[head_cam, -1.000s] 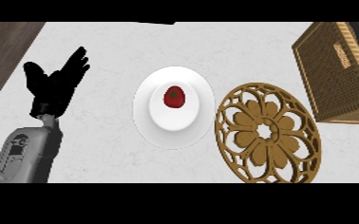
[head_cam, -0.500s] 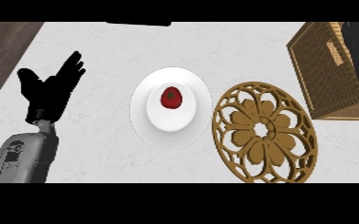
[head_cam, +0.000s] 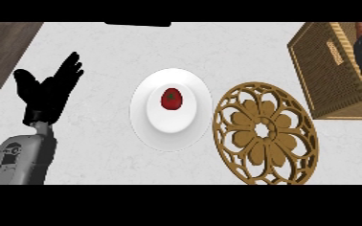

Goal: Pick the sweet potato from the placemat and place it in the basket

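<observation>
White marbled counter (head_cam: 106, 52); dark wood strip (head_cam: 16, 38) at left.

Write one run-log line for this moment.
left robot hand: open, resting | plate: holds red item | placemat: bare | basket: right edge

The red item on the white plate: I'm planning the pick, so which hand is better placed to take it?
Probably the left: the left hand is open beside the white plate that holds the red item, while the right hand is only just in view by the basket.
</observation>
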